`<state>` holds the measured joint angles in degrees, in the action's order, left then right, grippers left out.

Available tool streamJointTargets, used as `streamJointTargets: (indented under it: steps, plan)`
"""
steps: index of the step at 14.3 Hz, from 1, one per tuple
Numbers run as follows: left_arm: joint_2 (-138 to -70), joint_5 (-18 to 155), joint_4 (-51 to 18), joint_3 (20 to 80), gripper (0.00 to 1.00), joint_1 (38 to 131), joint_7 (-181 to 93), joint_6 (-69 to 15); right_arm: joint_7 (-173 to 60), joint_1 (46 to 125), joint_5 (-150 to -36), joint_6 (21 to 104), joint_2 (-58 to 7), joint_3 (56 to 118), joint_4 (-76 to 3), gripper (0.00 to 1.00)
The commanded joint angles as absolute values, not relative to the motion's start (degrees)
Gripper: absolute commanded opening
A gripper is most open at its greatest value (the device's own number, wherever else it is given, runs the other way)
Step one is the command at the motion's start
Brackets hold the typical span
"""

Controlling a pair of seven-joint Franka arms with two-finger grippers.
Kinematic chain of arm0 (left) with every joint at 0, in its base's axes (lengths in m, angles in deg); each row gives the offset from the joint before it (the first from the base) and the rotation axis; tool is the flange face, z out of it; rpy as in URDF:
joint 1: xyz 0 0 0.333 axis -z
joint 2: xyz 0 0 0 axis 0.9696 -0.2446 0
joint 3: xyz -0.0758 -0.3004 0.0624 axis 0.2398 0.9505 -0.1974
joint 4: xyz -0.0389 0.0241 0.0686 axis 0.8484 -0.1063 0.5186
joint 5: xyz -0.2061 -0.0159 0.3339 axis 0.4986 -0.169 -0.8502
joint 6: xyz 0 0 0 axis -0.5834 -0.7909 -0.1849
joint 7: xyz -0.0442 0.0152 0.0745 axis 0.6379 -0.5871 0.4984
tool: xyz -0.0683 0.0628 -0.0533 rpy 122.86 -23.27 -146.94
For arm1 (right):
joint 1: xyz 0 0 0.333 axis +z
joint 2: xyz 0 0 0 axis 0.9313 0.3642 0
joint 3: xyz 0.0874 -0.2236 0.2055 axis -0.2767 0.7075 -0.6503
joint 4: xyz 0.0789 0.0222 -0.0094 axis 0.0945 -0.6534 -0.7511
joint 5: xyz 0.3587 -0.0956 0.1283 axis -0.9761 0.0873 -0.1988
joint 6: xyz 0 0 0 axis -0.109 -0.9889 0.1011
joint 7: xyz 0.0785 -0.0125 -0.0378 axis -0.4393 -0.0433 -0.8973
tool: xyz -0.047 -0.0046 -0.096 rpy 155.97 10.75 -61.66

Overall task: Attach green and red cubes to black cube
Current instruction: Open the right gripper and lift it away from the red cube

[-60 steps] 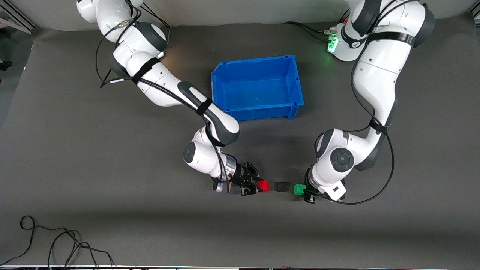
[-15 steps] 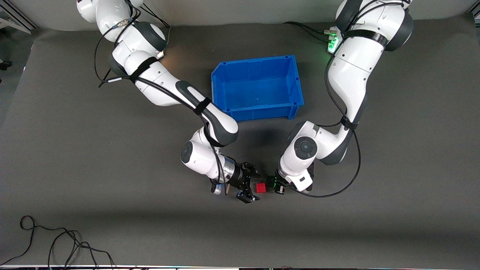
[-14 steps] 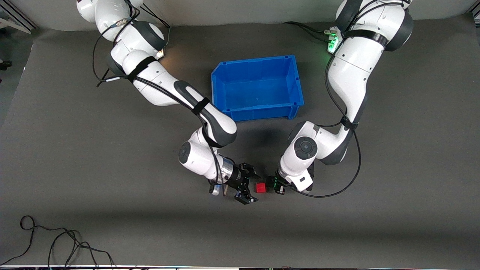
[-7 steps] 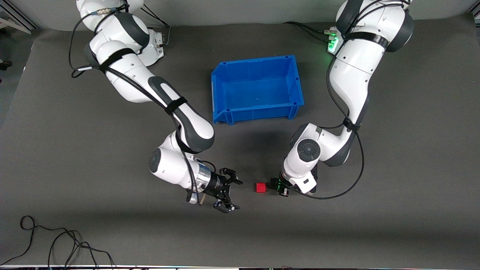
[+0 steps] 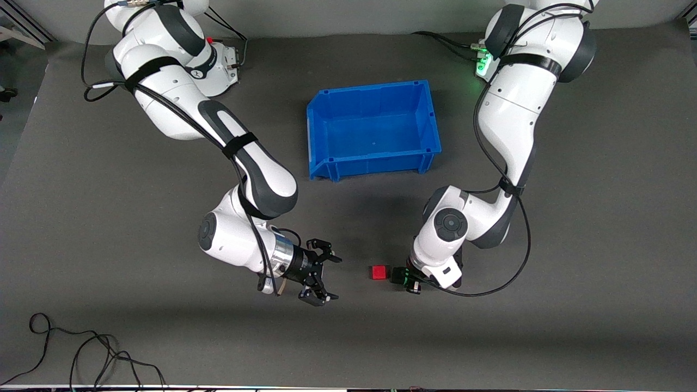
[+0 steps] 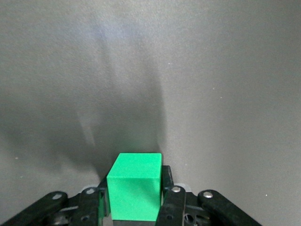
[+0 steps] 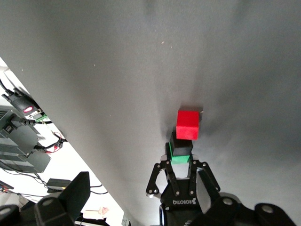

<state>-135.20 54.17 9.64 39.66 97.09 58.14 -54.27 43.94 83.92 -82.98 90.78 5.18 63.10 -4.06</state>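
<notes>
One blue bin (image 5: pixel 373 128) on your tabletop (image 5: pixel 109 218), open side up, nothing inside it. Three small cubes, one of each colour — the red cube (image 5: pixel 379 272), the black cube (image 7: pixel 179 142) and the green cube (image 6: pixel 134 186) sit in a row, touching, nearer to the front camera than the bin, with the black one between the other two. Your left gripper (image 5: pixel 402 277) has its jaws clamped on the green cube, low at the mat. Your right gripper (image 5: pixel 323 277) waits with its jaws spread apart over bare mat toward the right arm's end of the table, well apart from the red cube. One loose black cable (image 5: pixel 81 348) lies at the tabletop's near edge.
</notes>
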Motion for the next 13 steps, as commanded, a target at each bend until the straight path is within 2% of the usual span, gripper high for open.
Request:
streamJointTargets:
  steps: [1,7,8,9,10,13]
  plan:
    - [-137.06,53.75,12.49,39.32,0.0,98.25,58.85,-54.34,42.03,83.06,-83.37,90.55,0.14,63.62,-10.31,1.0]
    - [-137.06,53.84,12.14,39.41,0.0,99.48,59.03,-53.9,37.9,79.1,-83.72,90.55,-6.71,63.45,-20.33,1.0]
    - [-137.06,53.84,12.14,39.41,0.14,99.49,59.03,-53.9,37.81,79.1,-83.64,90.55,-8.03,63.54,-21.21,1.0]
    - [-137.06,53.66,12.05,39.41,0.74,99.49,58.77,-53.9,37.72,79.1,-83.29,90.55,-9.52,63.71,-22.35,1.0]
    - [-137.06,53.49,12.05,39.41,1.0,99.75,58.59,-53.64,36.41,79.01,-83.03,90.55,-12.14,64.23,-24.54,1.0]
    - [-135.84,52.96,12.23,39.32,1.0,99.49,58.41,-51.54,26.93,78.84,-83.02,90.55,-22.07,68.54,-34.9,1.0]
